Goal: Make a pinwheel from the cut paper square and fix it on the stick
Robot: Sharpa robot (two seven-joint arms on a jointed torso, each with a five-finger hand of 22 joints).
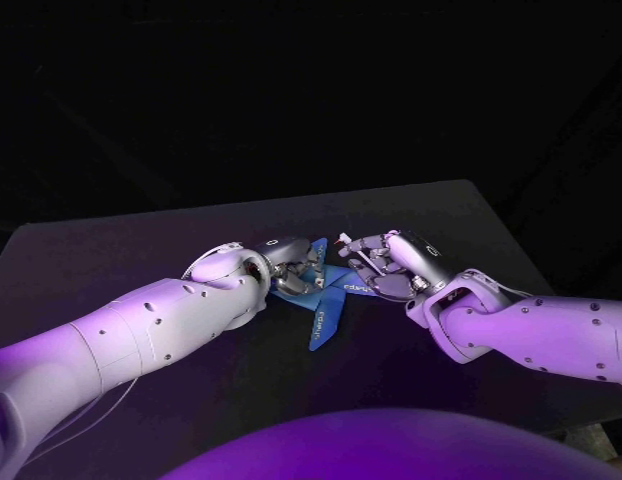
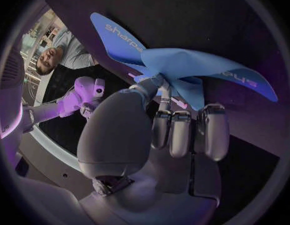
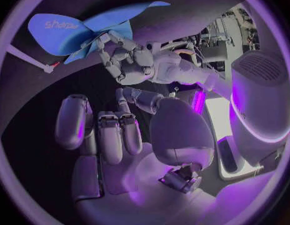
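Observation:
The blue paper pinwheel (image 1: 321, 310) sits at the table's middle between my two hands, its blades folded in toward the centre. My left hand (image 1: 290, 268) pinches the gathered centre of the pinwheel (image 2: 189, 65) between thumb and a finger, and the left hand (image 2: 157, 135) keeps its other fingers curled. In the right wrist view the left hand (image 3: 129, 60) holds the paper (image 3: 89, 27) up. A thin stick (image 3: 26, 57) with a red tip is held in my right hand. My right hand (image 1: 386, 262) is close beside the pinwheel, and the right hand (image 3: 120, 135) has its fingers curled in around the stick.
The black table (image 1: 441, 210) stretches away behind the hands, its far and right edges in view. Both white forearms cross the near part of the table toward the middle.

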